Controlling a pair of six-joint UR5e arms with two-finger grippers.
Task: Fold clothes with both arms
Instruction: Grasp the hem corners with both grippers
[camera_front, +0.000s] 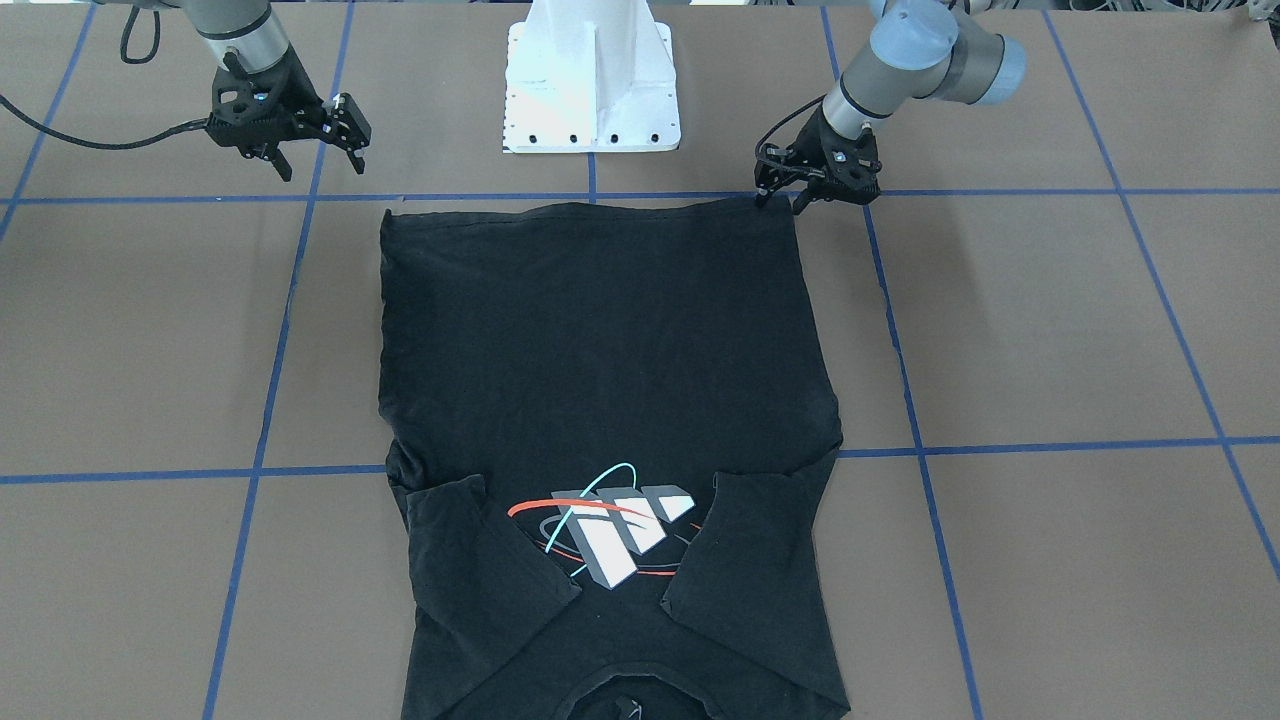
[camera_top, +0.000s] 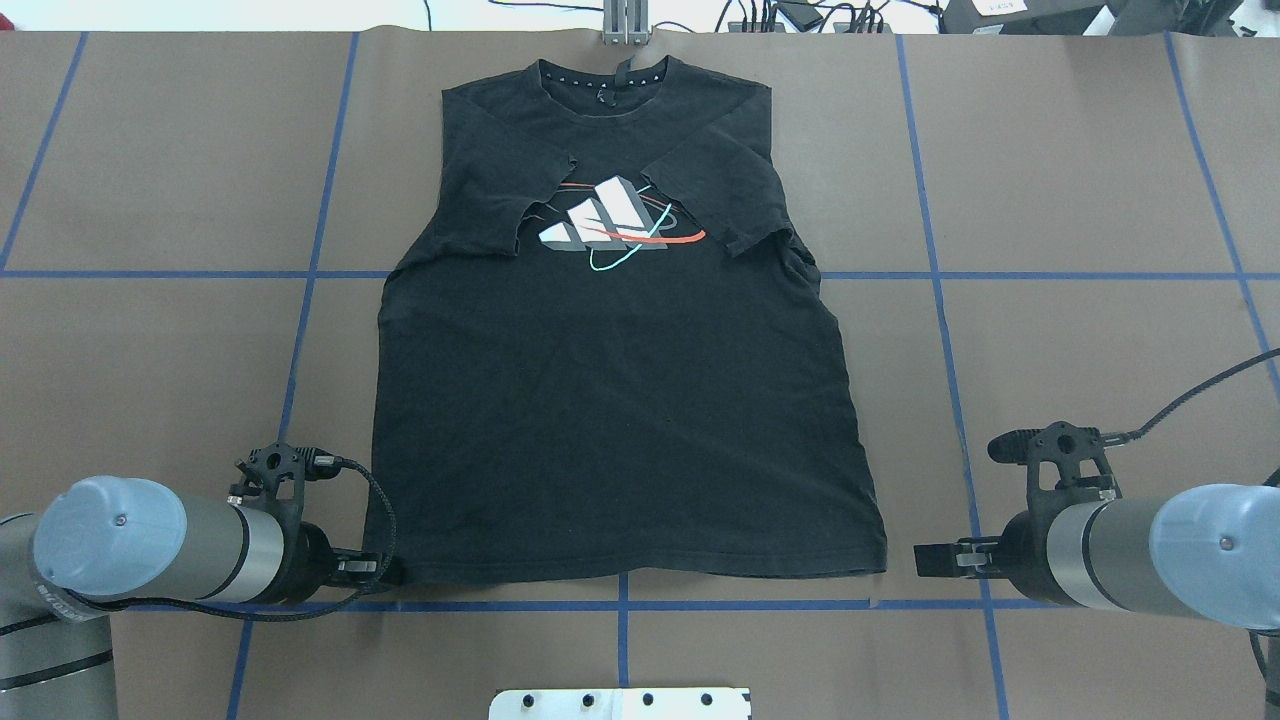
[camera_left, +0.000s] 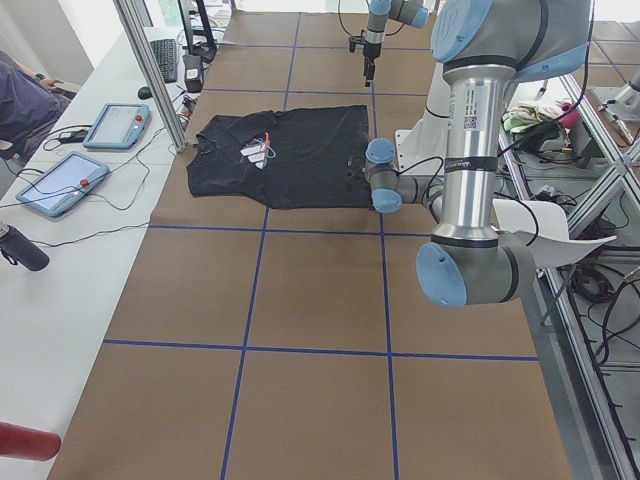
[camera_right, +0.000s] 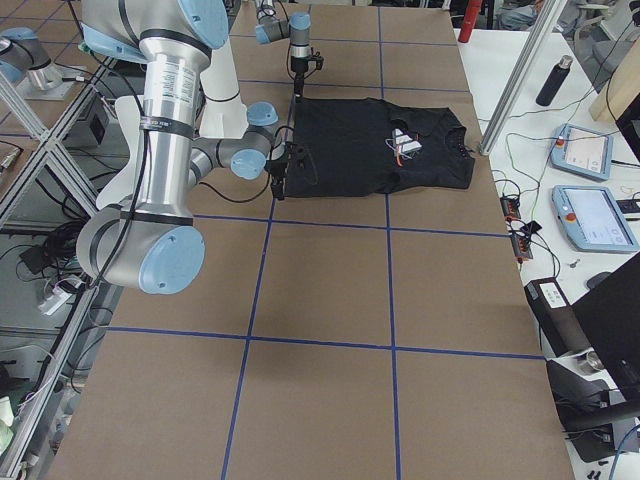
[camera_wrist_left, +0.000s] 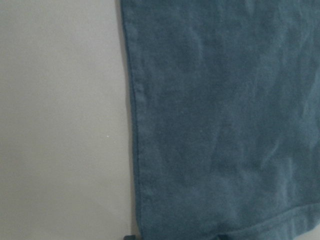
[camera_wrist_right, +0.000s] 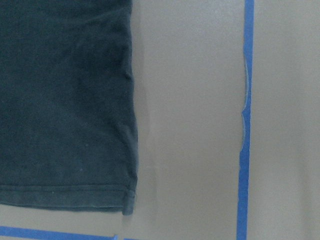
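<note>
The black T-shirt (camera_top: 620, 400) lies flat and logo side up (camera_top: 605, 225) on the brown table, collar at the far edge and both sleeves folded in over the chest. My left gripper (camera_front: 781, 202) is low at the shirt's left hem corner, open, with its fingertips straddling that corner; the left wrist view shows the hem edge (camera_wrist_left: 135, 150) close below. My right gripper (camera_front: 320, 165) hangs open above the table, a little outside the right hem corner (camera_wrist_right: 129, 200), touching no cloth. Only the block logo (camera_front: 615, 535) peeks out between the sleeves.
The white base pedestal (camera_front: 592, 90) stands just behind the hem. Blue tape lines (camera_top: 620, 604) grid the table. Two tablets (camera_left: 120, 125) and a dark bottle (camera_left: 20, 247) lie on the white side bench, where a red cylinder (camera_left: 25, 100) shows.
</note>
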